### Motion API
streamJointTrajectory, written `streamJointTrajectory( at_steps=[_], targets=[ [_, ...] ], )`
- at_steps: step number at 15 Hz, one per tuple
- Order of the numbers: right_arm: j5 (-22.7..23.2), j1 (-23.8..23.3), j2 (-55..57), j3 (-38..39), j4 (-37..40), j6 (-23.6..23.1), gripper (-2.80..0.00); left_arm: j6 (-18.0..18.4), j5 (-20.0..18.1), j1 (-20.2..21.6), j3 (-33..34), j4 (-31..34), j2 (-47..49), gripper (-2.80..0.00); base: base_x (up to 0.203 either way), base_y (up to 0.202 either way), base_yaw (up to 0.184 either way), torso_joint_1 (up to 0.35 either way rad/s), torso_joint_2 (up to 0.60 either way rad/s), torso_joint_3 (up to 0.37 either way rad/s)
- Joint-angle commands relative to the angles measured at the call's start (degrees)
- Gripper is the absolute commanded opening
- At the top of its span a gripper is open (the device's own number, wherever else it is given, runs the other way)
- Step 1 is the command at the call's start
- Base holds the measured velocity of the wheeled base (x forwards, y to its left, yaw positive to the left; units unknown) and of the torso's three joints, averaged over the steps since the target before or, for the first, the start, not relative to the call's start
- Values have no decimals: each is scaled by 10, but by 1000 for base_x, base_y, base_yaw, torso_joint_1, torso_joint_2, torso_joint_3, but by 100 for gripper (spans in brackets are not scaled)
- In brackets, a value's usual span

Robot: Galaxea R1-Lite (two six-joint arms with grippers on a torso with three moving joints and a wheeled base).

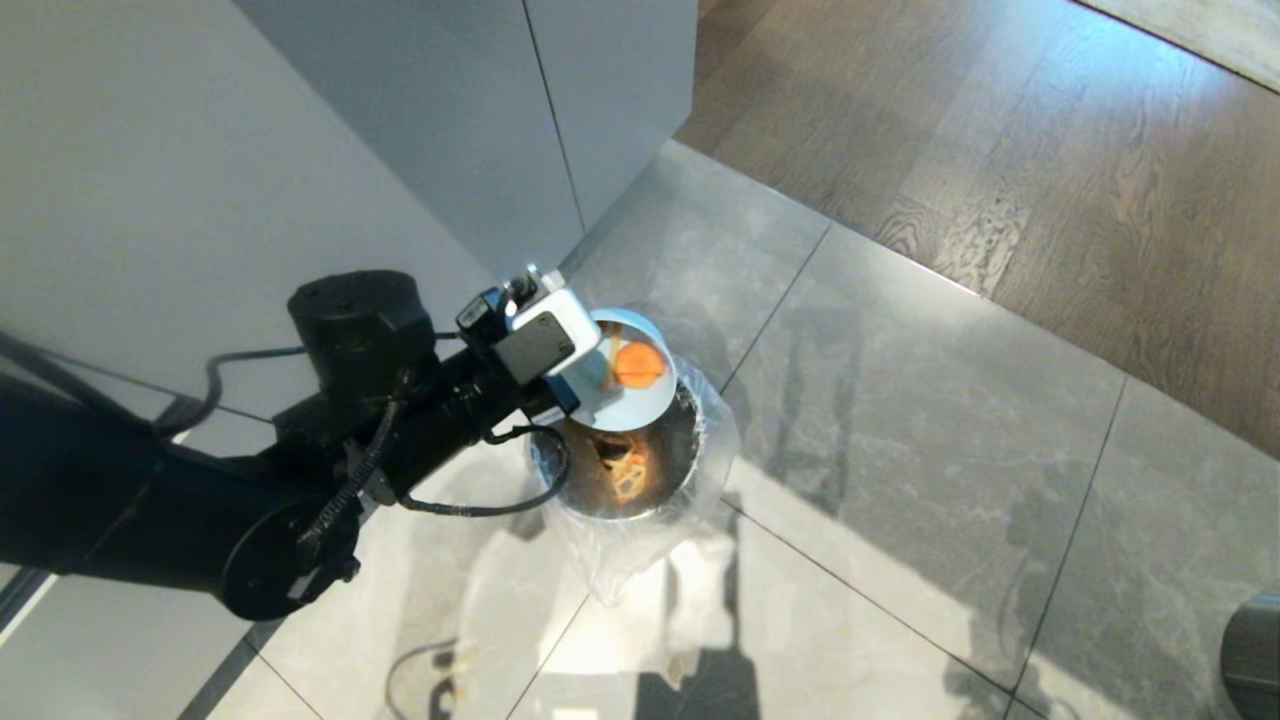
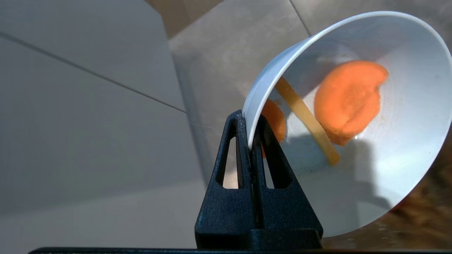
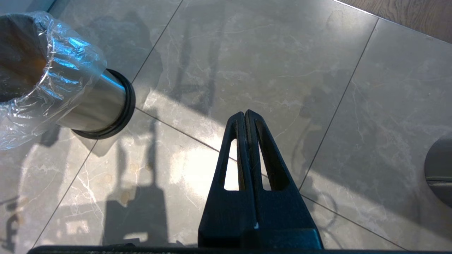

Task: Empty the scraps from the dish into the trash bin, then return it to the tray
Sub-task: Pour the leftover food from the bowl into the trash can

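My left gripper (image 2: pixel 250 121) is shut on the rim of the dish (image 2: pixel 399 148), a small pale blue-white bowl (image 1: pixel 640 400) tipped steeply above the trash bin (image 1: pixel 665 470). The scraps still cling inside the dish: a big orange slice (image 2: pixel 348 100), a second orange piece (image 2: pixel 275 120) by the rim, and a pale yellow stick (image 2: pixel 309 121). The bin is round shiny metal with a crinkly clear bag (image 3: pixel 60 70); orange and yellow pieces (image 1: pixel 625 470) lie in it. My right gripper (image 3: pixel 245 114) hangs shut and empty over the floor tiles beside the bin. The tray is out of view.
Grey cabinet fronts (image 1: pixel 450 130) rise just behind the bin. Grey marble floor tiles (image 1: pixel 900 420) give way to wood flooring (image 1: pixel 1050 150) farther off. A round grey base (image 1: pixel 1255 650) shows at the picture's edge.
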Motion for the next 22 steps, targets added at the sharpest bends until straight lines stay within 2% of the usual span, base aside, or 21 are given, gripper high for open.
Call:
streamJointTrajectory(
  at_steps=[1,4,6,8,11,14,18,21,22],
  targets=[
    [0,0,0,0,0,0,-280,89,-2,-3,12,-27,1,-280,0,0,0,0,0,0],
    [0,0,0,0,0,0,-280,223,-8,-3,19,-84,11,-280,0,0,0,0,0,0],
    [0,0,0,0,0,0,-280,322,-31,-3,13,-98,21,-280,0,0,0,0,0,0],
    [0,0,0,0,0,0,-280,389,-48,-3,11,-107,30,-280,0,0,0,0,0,0],
    [0,0,0,0,0,0,-280,473,-52,-4,26,-183,45,-280,0,0,0,0,0,0],
    [0,0,0,0,0,-1,-280,500,-53,-9,36,-191,56,-280,0,0,0,0,0,0],
    [0,0,0,0,0,0,-280,501,-51,-11,55,-203,63,-280,0,0,0,0,0,0],
    [0,0,0,0,0,0,-280,501,-50,-15,80,-288,84,-280,0,0,0,0,0,0],
    [0,0,0,0,0,0,-280,501,-50,-15,85,-289,87,-280,0,0,0,0,0,0]
  ],
)
